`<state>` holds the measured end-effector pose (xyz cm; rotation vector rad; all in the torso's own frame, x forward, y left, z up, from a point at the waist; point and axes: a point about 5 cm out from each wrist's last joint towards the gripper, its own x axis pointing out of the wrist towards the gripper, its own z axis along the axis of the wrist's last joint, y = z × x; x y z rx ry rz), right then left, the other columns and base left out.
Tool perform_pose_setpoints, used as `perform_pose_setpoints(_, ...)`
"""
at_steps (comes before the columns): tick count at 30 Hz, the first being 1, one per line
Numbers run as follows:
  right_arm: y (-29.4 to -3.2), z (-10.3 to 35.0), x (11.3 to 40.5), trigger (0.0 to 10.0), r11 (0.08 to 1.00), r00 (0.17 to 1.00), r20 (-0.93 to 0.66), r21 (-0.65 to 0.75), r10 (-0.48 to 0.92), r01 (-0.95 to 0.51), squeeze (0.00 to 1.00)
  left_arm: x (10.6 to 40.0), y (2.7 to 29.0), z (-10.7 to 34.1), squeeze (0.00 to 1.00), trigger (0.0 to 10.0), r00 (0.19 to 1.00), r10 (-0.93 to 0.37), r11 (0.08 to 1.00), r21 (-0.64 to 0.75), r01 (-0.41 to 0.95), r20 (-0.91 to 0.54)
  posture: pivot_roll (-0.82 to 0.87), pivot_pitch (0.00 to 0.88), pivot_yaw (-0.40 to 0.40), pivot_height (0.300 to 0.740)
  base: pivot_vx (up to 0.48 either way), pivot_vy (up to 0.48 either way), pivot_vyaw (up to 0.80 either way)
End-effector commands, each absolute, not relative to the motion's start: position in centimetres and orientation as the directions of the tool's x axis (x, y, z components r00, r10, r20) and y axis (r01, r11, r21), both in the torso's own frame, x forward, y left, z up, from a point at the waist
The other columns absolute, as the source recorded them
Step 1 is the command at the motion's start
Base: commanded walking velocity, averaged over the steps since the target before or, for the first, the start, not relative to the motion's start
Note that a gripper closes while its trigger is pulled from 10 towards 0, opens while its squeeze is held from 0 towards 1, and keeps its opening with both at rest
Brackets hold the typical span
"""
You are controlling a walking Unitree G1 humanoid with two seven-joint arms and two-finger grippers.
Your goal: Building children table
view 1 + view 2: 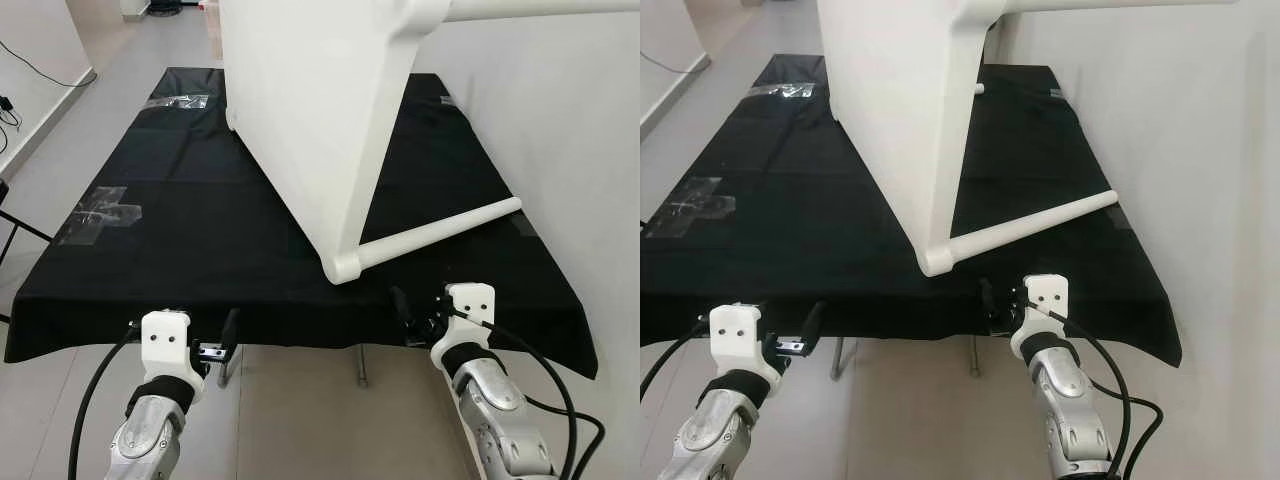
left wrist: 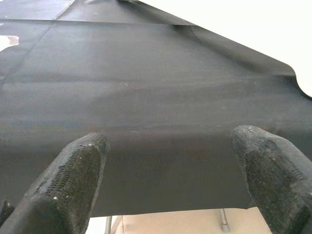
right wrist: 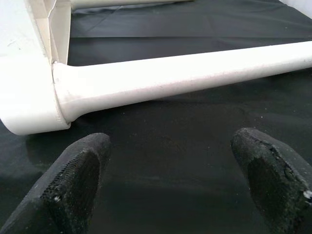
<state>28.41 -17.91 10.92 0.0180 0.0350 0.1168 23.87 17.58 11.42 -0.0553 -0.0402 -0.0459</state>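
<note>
Standing on its edge on a black cloth (image 1: 180, 230) that covers a low platform, the white children's table (image 1: 310, 110) already looks mostly built. Its flat white top tilts upright, and at least two round legs are fitted: one leg (image 1: 445, 228) juts out from the near lower corner toward the right, and another leg (image 1: 540, 9) sticks out high up. Whether the remaining legs are fitted cannot be told, so setting the table upright appears to be what is left. Both silver arms reach forward, low, at the near edge of the cloth. The left gripper (image 2: 168, 185) hovers over bare cloth, fingers spread wide, holding nothing. The right gripper (image 3: 170, 187) is also spread wide and empty, aimed at the near leg just beyond its fingertips, not touching it.
</note>
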Motion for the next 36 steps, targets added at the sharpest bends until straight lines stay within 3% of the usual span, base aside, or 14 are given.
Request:
perform_pose_setpoints(1,-17.9,10.8,28.3,10.0,0.993,0.993,-0.042,0.036,0.114,-0.112,0.0,23.8,17.5,11.1,0.0,10.0,0.998,-0.055,0.997,-0.047,0.056,0.021,0.03,0.156,-0.05,0.74,0.0,0.0,0.0)
perform_pose_setpoints(18,-18.1,10.6,28.3,10.0,0.993,0.993,-0.057,0.063,0.101,-0.097,0.0,23.9,17.8,10.9,0.0,10.0,0.998,-0.054,0.998,-0.038,0.054,0.015,0.03,0.156,-0.046,0.74,0.0,0.0,0.0)
perform_pose_setpoints(24,-19.0,13.2,30.1,10.0,0.994,0.996,0.034,0.072,0.084,-0.086,0.0,24.1,17.8,11.2,0.0,10.0,0.998,-0.06,0.998,-0.003,0.06,0.021,0.04,0.161,-0.044,0.74,0.0,0.0,0.0)
perform_pose_setpoints(29,-18.4,16.2,31.7,10.0,0.989,0.983,0.12,0.043,0.137,-0.143,0.0,24.1,17.8,11.2,0.0,10.0,0.998,-0.061,0.998,-0.003,0.061,0.023,0.04,0.163,-0.045,0.74,0.0,0.0,0.0)
perform_pose_setpoints(31,-17.0,18.2,32.5,10.0,0.972,0.957,0.17,0.001,0.233,-0.237,0.0,24.1,17.7,11.3,0.0,10.0,0.998,-0.063,0.998,-0.001,0.063,0.024,0.05,0.166,-0.05,0.74,0.0,0.0,0.0)
perform_pose_setpoints(36,-15.6,19.5,33.0,10.0,0.952,0.931,0.199,-0.035,0.306,-0.305,0.0,24.1,17.6,11.3,0.0,10.0,0.998,-0.062,0.998,0.002,0.062,0.026,0.05,0.167,-0.052,0.74,0.0,0.0,0.0)
